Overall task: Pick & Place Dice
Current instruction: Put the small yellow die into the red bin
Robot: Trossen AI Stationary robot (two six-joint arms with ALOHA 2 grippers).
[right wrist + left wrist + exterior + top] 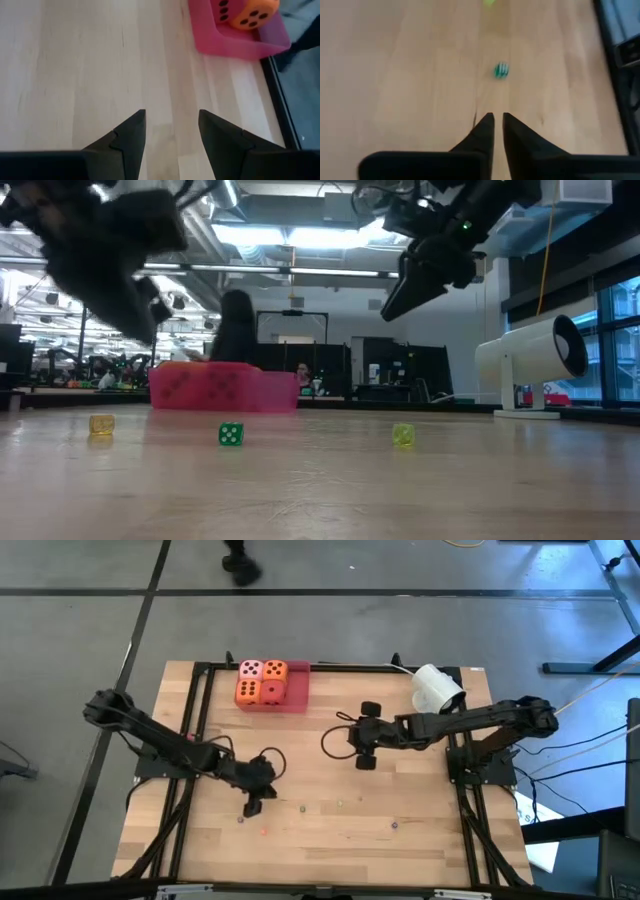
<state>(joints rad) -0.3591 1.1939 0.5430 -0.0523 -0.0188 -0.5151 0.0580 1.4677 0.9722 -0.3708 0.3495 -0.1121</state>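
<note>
Four dice sit in a two-by-two block inside the red tray [293, 690] near the table's far edge: the pink die [251, 669], an orange die [275, 670], a second orange die [246, 692] and the red die [270, 693]. In the right wrist view, the tray [235, 42] holds an orange die [254, 12] and the red die [222, 10]. My right gripper [367, 736] [171, 120] hovers open above bare wood, right of the tray. My left gripper [251, 808] [494, 119] hangs shut and empty over the near-left part of the table.
Tiny coloured dice lie scattered on the near half of the table, among them a green die [501, 70] [230, 434] ahead of my left gripper and yellow dice [101, 423] [403, 436]. A white cylindrical device [437, 688] stands near the far right corner. Bare wood lies between the arms.
</note>
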